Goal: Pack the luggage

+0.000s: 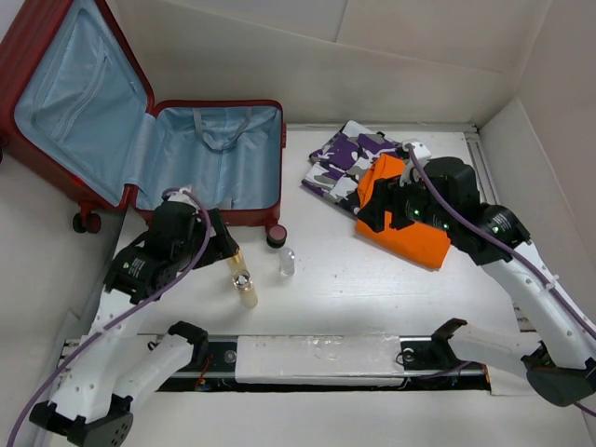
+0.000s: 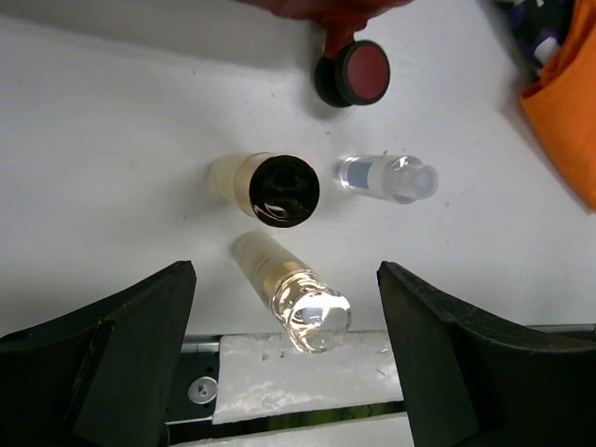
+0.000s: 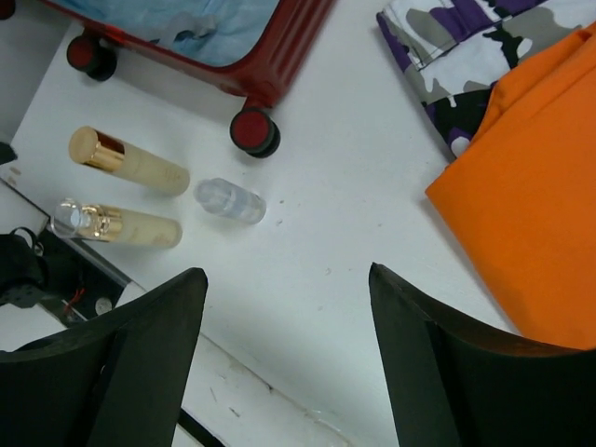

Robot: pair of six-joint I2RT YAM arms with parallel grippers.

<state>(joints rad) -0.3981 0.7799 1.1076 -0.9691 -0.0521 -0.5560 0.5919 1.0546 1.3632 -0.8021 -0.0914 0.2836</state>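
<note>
Top view: the luggage (image 1: 223, 177), a dark-red ribbed hard-shell suitcase, lies open at the white table's (image 1: 354, 279) far-left corner.

Left wrist: my left gripper (image 2: 284, 272) stands wide and empty above a clear-capped cream bottle (image 2: 303, 312).

Right wrist: my right gripper (image 3: 287, 277) stands wide and empty over bare table, with a folded orange cloth's (image 3: 531, 214) edge to its right.

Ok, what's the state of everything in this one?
luggage: open, lid back, nothing visible inside
gold-capped bottle: upright, capped
clear-capped bottle: upright, capped
small clear bottle: upright, capped
orange garment: folded, lying partly on the camouflage garment
camouflage garment: folded, partly covered
left gripper: open, empty
right gripper: open, empty
</note>
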